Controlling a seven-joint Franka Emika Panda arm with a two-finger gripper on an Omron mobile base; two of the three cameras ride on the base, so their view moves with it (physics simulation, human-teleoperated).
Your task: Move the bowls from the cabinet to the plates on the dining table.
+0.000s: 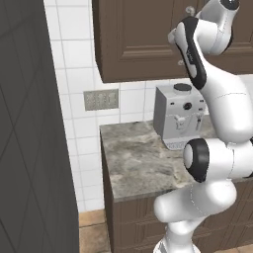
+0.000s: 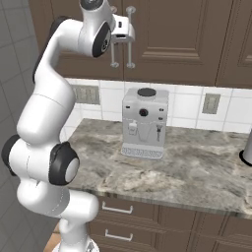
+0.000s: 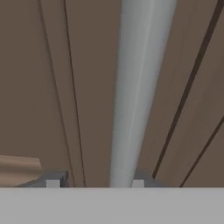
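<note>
The dark brown wall cabinet (image 1: 138, 39) (image 2: 172, 34) hangs above the counter with its panelled doors shut, so the bowls are hidden. Two long silver bar handles (image 2: 130, 51) run down where the doors meet. My gripper (image 2: 124, 30) is raised to the top of these handles. In the hand view one silver handle (image 3: 140, 87) runs between my gripper's (image 3: 95, 181) two fingertips. It lies close to the right fingertip (image 3: 138, 182), with a gap to the left one. The jaws stand apart around the bar. The plates and the dining table are out of view.
A grey coffee machine (image 1: 178, 116) (image 2: 144, 123) stands on the mottled stone counter (image 1: 133, 158) (image 2: 197, 167) under the cabinet. Drawers (image 2: 118, 209) sit below. A tall dark panel (image 1: 29, 123) walls off the left. A dark object (image 2: 247, 147) is at the counter's right edge.
</note>
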